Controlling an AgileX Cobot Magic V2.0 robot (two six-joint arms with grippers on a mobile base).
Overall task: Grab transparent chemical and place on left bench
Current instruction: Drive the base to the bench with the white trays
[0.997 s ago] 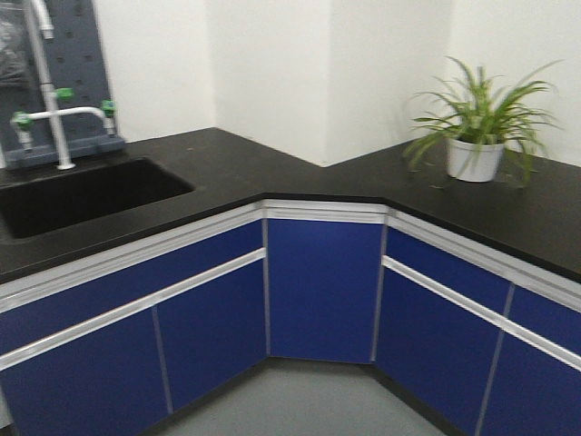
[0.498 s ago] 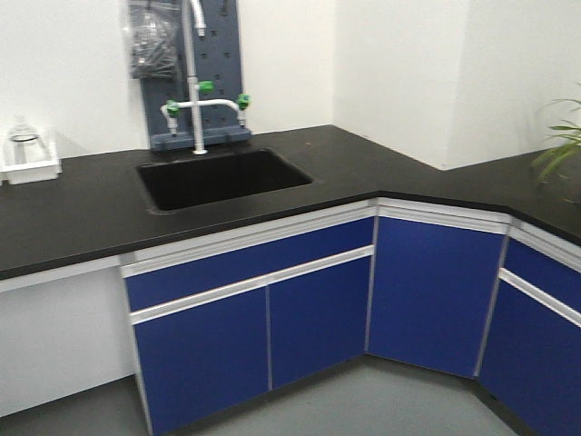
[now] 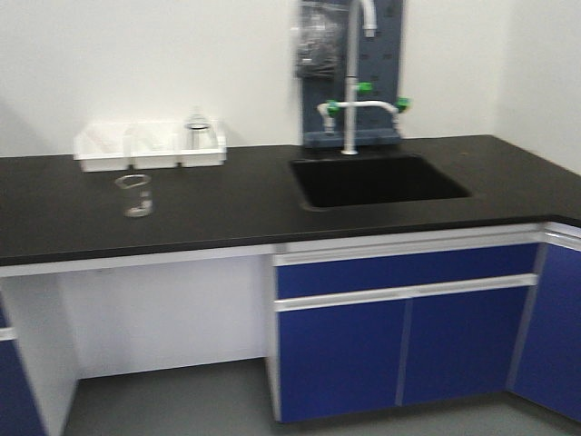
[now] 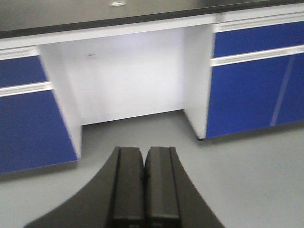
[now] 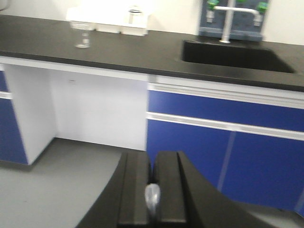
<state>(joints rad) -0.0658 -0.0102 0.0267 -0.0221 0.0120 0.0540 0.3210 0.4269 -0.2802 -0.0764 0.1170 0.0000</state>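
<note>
My right gripper [image 5: 153,159] is shut on a small translucent sliver [image 5: 152,197], the only visible part of the transparent chemical. The fingers hide the rest of it. The gripper hangs over the grey floor in front of the cabinets. The left bench [image 3: 54,218] is a long black worktop against a white wall and lies ahead, seen also in the right wrist view [image 5: 38,47]. My left gripper [image 4: 144,152] is shut with nothing between its fingers. It is high over the floor and faces the white knee recess under the bench.
A row of white bins [image 3: 150,150] stands at the back of the bench. A clear glass beaker [image 3: 134,193] stands alone in front of them. A black sink [image 3: 381,180] with a white tap [image 3: 349,100] lies to the right. Blue cabinet doors [image 3: 399,345] are below.
The front view has swung left. The potted plant is out of frame and the sink has slid to the right. The white bins and the lone beaker have come into view.
</note>
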